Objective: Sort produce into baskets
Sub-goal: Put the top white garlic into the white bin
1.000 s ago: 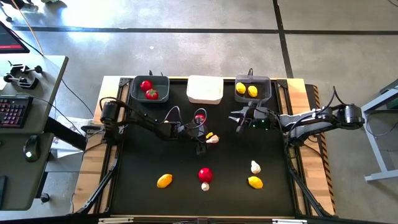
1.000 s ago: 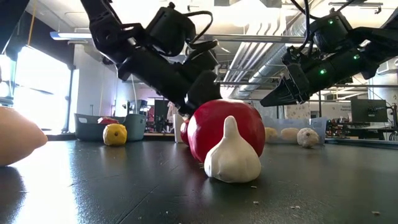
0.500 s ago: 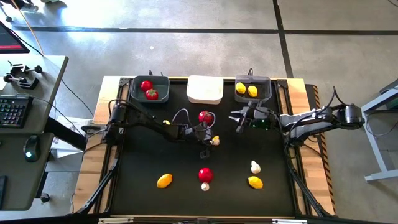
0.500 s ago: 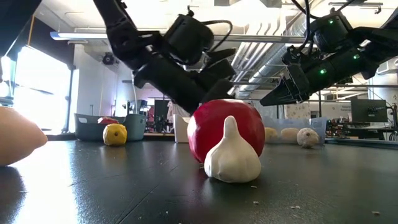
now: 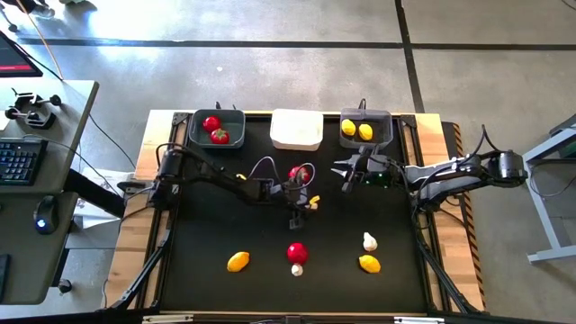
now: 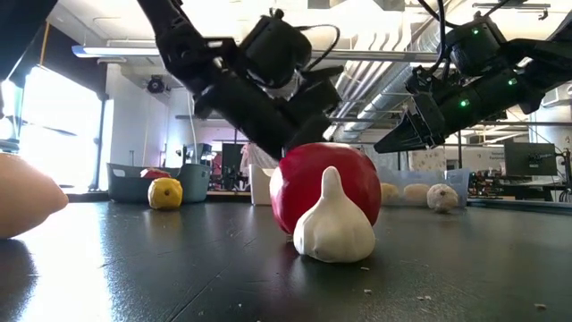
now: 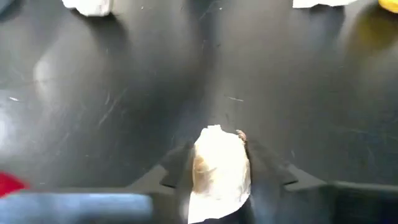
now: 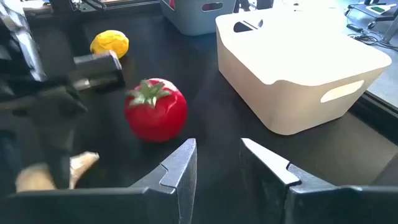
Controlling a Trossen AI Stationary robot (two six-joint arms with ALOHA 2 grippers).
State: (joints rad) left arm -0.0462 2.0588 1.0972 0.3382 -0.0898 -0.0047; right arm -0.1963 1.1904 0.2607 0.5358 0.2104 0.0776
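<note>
A desk (image 5: 54,117) is standing left of the work table, carrying a keyboard (image 5: 16,162) and a mouse (image 5: 40,219). A black mat (image 5: 207,225) is covering the table top. Dark lines (image 5: 409,54) are crossing the concrete floor (image 5: 270,72).

Both arms are showing dark, almost black, links and thick round joints. The left arm (image 5: 193,171), at middle left of the high view, is carrying a thin pale cable that is looping up near its wrist. The right arm (image 5: 459,171), at middle right, is wearing a green board by its wrist, and small green lights are glowing on it at upper right of the low view. The right gripper (image 8: 217,158), at the bottom of its wrist view, is showing two dark flat fingers (image 8: 180,165) with pale worn edges.
</note>
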